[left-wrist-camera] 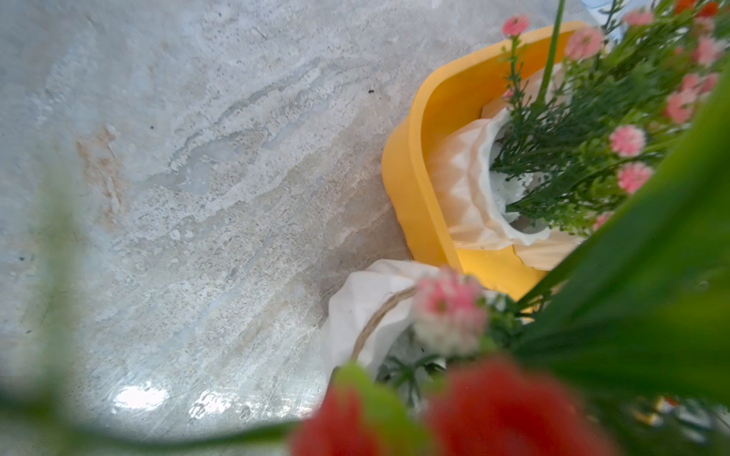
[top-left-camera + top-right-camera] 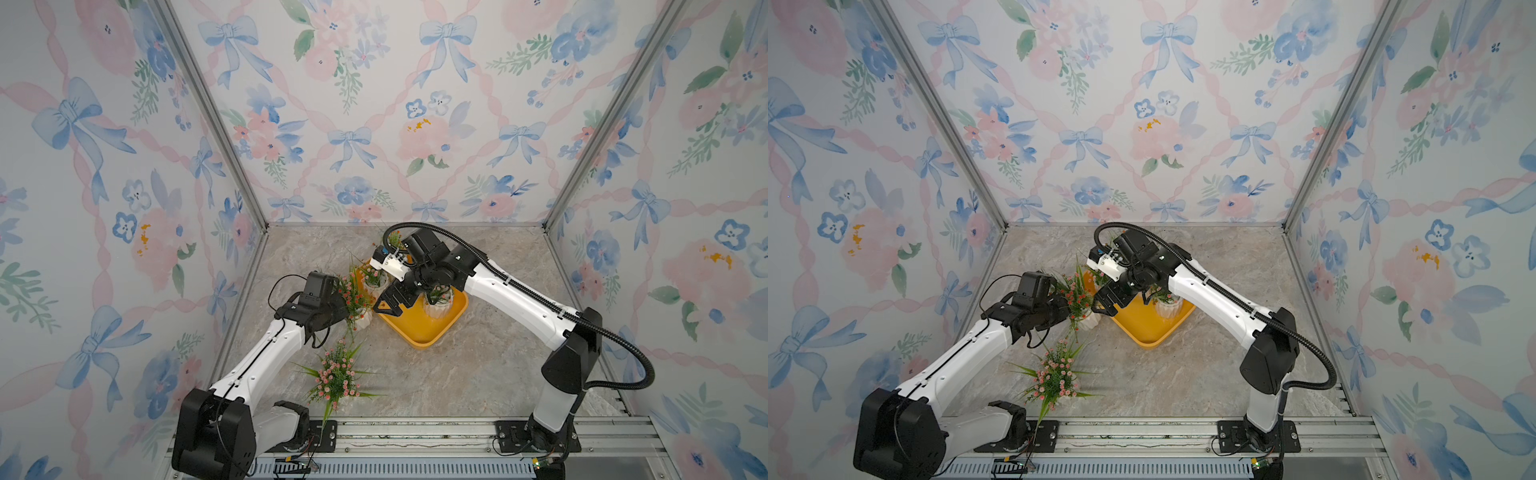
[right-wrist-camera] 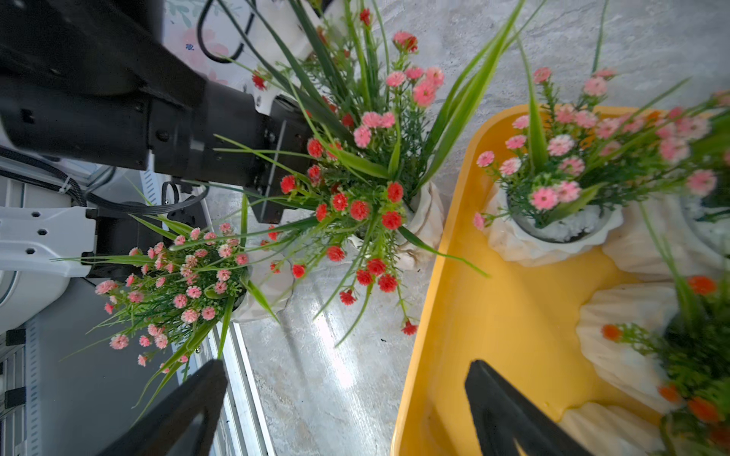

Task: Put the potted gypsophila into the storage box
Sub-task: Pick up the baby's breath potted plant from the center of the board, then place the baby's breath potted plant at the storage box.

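In a top view my left claw [image 2: 343, 309] is clenched deep in the red-flowered plant [image 2: 356, 297], with the box [image 2: 419, 343] just beyond it. Left wrist: its white pot [image 1: 363, 312] sits under the claw. Right wrist: my right claw [image 3: 347, 410] gapes above the box rim. The stems look light and floppy, so I'd pinch low.

Six potted gypsophila [image 2: 336, 378] — one yellow storage box [image 2: 419, 332].

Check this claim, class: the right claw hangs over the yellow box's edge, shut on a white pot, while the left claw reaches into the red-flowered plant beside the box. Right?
Not quite. The right claw hangs over the edge of the yellow box open and empty, as the right wrist view shows; the left claw does reach into the red-flowered plant beside the box.
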Available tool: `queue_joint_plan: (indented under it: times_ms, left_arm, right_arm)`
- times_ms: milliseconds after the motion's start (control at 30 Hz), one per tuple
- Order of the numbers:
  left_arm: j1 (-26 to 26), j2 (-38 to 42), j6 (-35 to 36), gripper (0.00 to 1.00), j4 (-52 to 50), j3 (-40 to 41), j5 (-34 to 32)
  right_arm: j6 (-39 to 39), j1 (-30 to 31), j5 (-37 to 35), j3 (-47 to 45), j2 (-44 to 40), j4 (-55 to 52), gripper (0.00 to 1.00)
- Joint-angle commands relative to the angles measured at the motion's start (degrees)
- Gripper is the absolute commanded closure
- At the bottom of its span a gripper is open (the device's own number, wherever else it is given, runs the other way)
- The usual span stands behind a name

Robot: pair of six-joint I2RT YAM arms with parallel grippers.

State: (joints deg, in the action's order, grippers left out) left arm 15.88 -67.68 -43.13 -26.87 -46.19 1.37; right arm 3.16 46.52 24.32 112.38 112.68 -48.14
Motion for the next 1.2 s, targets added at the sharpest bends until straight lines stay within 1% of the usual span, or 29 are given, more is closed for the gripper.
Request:
queue_joint_plan:
  times_ms: [0, 233, 367, 533, 833, 967, 1167]
  left_arm:
    - [1.1, 1.9, -1.3, 1.00, 2.4, -4.8, 2.8]
    - [4.6, 0.1, -0.4, 1.00, -0.3, -11.3, 3.5]
    - [6.6, -0.5, -0.7, 1.00, -0.6, -13.9, 2.3]
    - [8.3, -2.7, -0.6, 1.00, -0.6, -16.1, 1.0]
    - [11.8, -11.6, 0.9, 1.00, -0.5, -21.3, -0.3]
    - [12.7, -15.8, 1.4, 1.00, -0.1, -23.5, 0.8]
    - [13.5, -19.6, 0.8, 1.00, 2.4, -24.3, 0.6]
  right_arm:
    - [-1.0, -1.5, -1.1, -1.3, -2.8, 1.6, 0.03]
    - [-0.4, -3.0, -2.8, -2.0, -6.2, 1.6, 0.03]
    - [-0.2, -4.3, -4.3, -3.0, -8.6, 2.0, 0.03]
    - [-1.3, -6.4, -4.4, -6.0, -11.2, 3.9, 0.03]
    - [-2.5, -8.9, -6.4, -10.8, -15.1, 5.0, 0.03]
    - [-2.8, -9.2, -7.1, -12.8, -16.5, 5.1, 0.03]
    - [-3.1, -9.7, -8.2, -14.2, -17.5, 4.8, 0.03]
